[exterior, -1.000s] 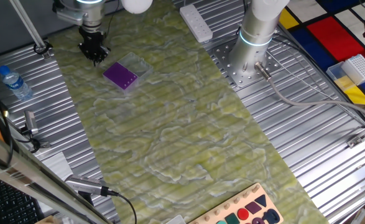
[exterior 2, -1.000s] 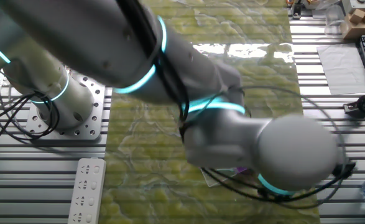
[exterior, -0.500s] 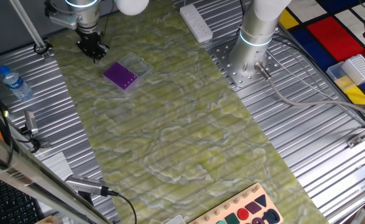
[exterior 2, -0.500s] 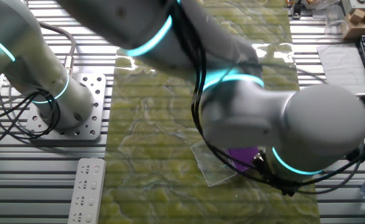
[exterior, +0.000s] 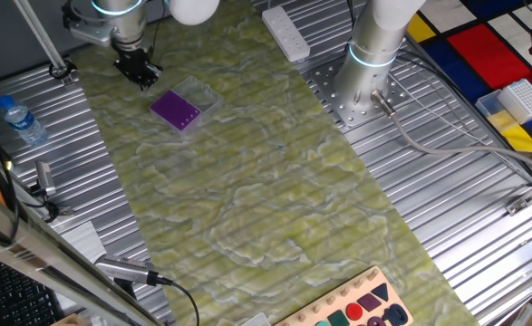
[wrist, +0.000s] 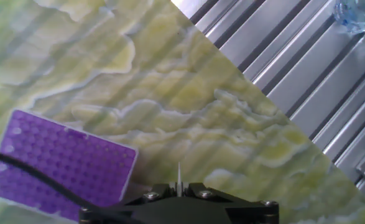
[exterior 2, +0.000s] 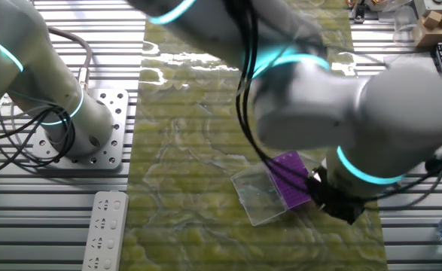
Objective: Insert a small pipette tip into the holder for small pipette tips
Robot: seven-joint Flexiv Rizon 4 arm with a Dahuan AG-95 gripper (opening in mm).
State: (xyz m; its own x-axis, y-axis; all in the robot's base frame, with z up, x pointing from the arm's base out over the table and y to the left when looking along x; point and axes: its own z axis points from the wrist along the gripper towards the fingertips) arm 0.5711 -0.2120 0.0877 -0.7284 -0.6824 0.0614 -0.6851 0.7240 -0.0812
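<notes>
Pipette tip (wrist: pixel 179 175) (thin, pale) pinched in pincer (wrist: pixel 178 190) beside purple holder (wrist: pixel 61 165).

The arm (exterior 2: pixel 341 113) hides part of the purple holder (exterior 2: pixel 294 181); the hand view's bottom edge crops the jaws.

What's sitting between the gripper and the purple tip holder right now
Only a cable: in the hand view a black cable and green patterned mat separate the gripper from the purple holder. One fixed view shows the same small gap.
</notes>
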